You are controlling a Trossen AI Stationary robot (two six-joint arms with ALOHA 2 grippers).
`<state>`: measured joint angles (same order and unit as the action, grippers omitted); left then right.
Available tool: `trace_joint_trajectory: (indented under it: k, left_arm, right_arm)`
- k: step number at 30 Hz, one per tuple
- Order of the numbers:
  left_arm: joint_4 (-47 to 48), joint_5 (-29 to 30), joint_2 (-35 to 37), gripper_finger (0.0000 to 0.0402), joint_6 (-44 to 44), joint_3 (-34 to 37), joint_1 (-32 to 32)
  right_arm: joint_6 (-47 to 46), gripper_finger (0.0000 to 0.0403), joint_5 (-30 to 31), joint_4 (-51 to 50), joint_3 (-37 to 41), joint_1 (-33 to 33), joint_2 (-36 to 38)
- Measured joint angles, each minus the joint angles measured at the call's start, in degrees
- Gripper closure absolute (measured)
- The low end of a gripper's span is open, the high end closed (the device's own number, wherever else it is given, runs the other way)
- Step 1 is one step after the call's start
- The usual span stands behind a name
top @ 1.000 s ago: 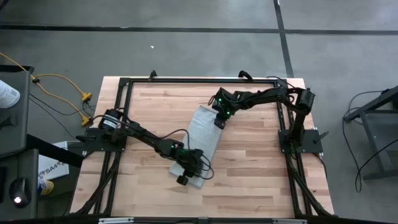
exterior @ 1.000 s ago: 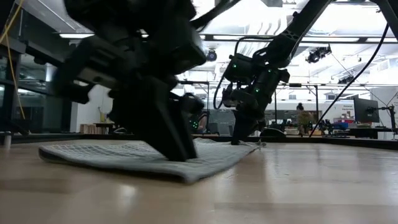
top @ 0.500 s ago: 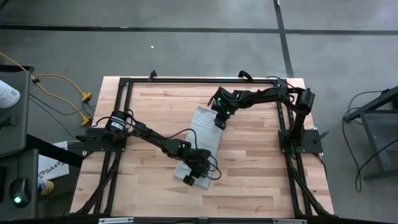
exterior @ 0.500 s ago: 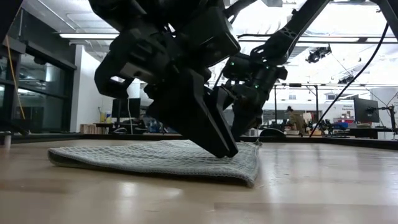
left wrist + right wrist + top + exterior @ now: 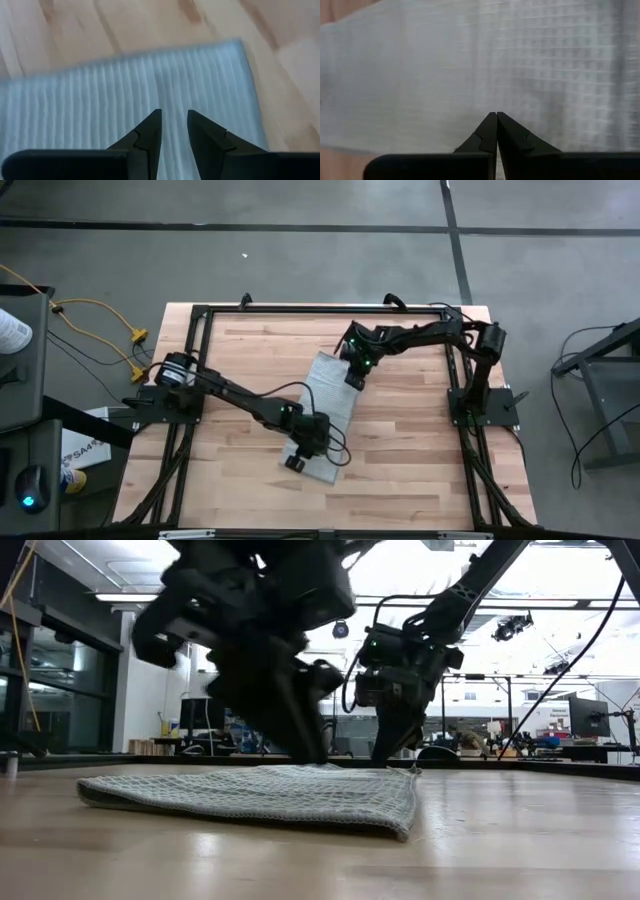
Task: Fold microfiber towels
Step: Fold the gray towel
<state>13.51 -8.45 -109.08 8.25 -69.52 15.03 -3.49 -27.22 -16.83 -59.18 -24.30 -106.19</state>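
From above I see the towel (image 5: pixel 325 413) mid-table; my left gripper (image 5: pixel 174 116) shows parted, empty fingers over it, while my right gripper (image 5: pixel 496 116) is pinched shut, empty, on its far end.

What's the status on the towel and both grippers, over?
Left gripper open over the near end of the towel, holding nothing. Right gripper shut, tips at the towel's far end. Towel lies flat on the table. Nothing in the way.

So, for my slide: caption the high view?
Both grippers, left and right, are over the grey towel.
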Motion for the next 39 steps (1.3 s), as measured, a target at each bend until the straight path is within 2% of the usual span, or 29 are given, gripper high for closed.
trace_joint_trajectory:
  k: [7, 9, 12, 16, 24, 32, 39]
  left_arm:
    - [11.1, -3.1, 1.2, 0.0307, -3.2, 0.0, 0.1]
    - [12.4, -3.1, 1.2, 0.0307, -4.0, 0.0, 0.5]
    - [12.6, -3.1, 1.2, 0.0307, -4.0, 0.0, 1.5]
    - [10.1, -3.3, 1.2, 0.0307, -3.8, 1.3, 1.7]
    - [2.7, -5.0, 1.4, 0.0307, -4.7, 5.2, 1.5]
    - [-4.4, -5.6, 1.2, 0.0307, -2.4, 5.5, 1.5]
    - [-6.9, -5.6, 0.3, 0.0307, -2.2, 5.6, 1.5]
  right_arm:
    - [-2.2, 0.0401, -6.4, -0.9, 0.0, 3.0, 0.1]
    - [-2.9, 0.0401, -6.7, -1.4, 0.0, 4.1, 0.1]
    - [-4.1, 0.0401, -3.9, -4.0, 0.0, 5.7, 0.1]
    - [-4.2, 0.0401, 4.0, -6.9, 0.0, 7.5, 0.1]
    - [-3.6, 0.0401, 9.1, -6.1, 0.0, 7.6, 0.1]
    - [-0.8, 0.0401, 9.1, -2.9, 0.0, 5.4, 0.1]
    - [-0.8, 0.0401, 7.9, -2.2, 0.0, 4.2, 0.1]
